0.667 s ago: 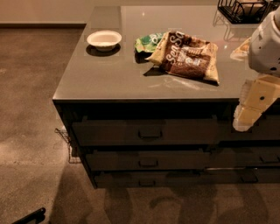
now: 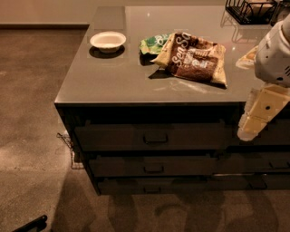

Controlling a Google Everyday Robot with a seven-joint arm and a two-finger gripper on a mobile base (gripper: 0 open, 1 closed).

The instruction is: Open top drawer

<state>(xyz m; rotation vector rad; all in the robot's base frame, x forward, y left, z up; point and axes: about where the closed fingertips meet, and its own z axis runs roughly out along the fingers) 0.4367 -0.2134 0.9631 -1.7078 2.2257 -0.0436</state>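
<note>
Your gripper (image 2: 253,121) hangs at the right edge of the view, in front of the desk (image 2: 113,84) and well above its top, pointing down and a little to the left; you cannot tell from here if it is released or clenched, and it holds nothing that you can see. The white arm (image 2: 274,52) rises above it and covers a part of the desk's right corner. To the left of the gripper, well apart from it, is the top drawer (image 2: 190,135), directly under the desk top, with its small metal pull (image 2: 155,138) at the centre. Its front looks closed. Under it are 2 slimmer drawer fronts (image 2: 190,165). On the desk lie a brown snack bag (image 2: 195,59), a green bag (image 2: 153,44) touching it on the left, and a white bowl (image 2: 108,41) farther left. A black wire basket (image 2: 249,10) stands at the far right corner.
</note>
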